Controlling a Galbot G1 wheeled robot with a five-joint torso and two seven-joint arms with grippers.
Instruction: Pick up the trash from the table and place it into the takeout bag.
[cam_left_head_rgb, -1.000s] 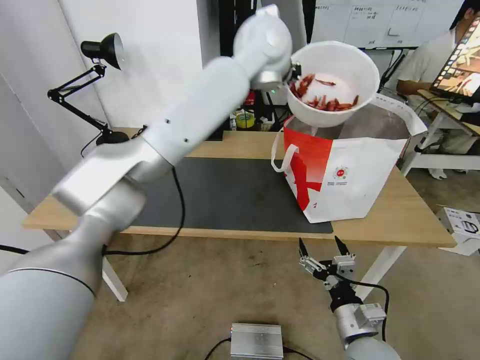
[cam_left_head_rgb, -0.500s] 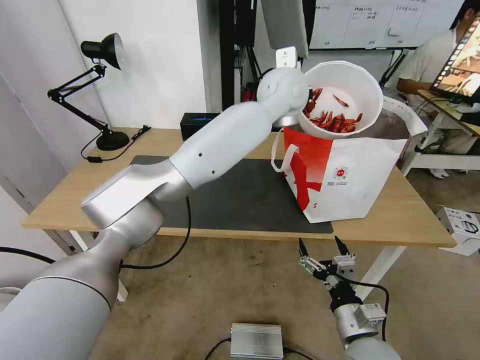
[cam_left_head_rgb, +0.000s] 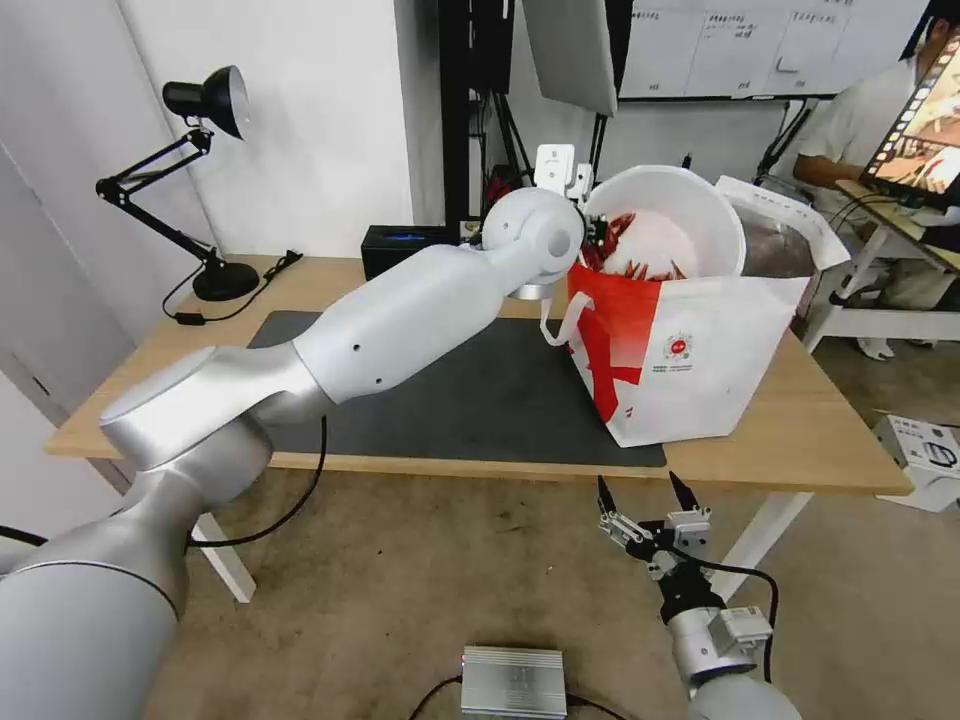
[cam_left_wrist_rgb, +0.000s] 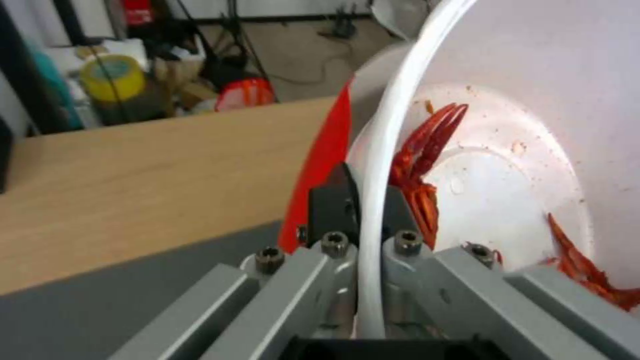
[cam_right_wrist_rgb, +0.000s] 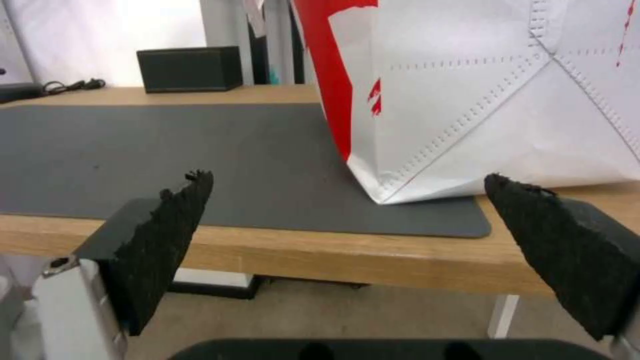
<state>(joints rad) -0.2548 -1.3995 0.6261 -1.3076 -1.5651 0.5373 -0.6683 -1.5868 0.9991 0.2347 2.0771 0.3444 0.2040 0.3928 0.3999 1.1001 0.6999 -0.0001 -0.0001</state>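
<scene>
Left gripper (cam_left_wrist_rgb: 363, 200) clamped on bowl (cam_left_head_rgb: 690, 210) rim in takeout bag (cam_left_head_rgb: 700, 350) (right gripper (cam_left_head_rgb: 648, 492) open).

Bag mouth blocked, mat open

The tilted white bowl (cam_left_head_rgb: 665, 225) fills the takeout bag (cam_left_head_rgb: 690, 350) opening; left of it, the dark mat (cam_left_head_rgb: 450, 390) lies bare.

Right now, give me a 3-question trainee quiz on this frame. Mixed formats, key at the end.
1. True or false: the left gripper pinches the rim of the white bowl.
2. Where is the bowl? A) flat on the dark grey mat B) tilted, partly down in the mouth of the takeout bag C) on the floor
3. Fill in: the right gripper is held in front of the table edge, fingers ____.

Key: 1 true; 2 B; 3 open.
</scene>
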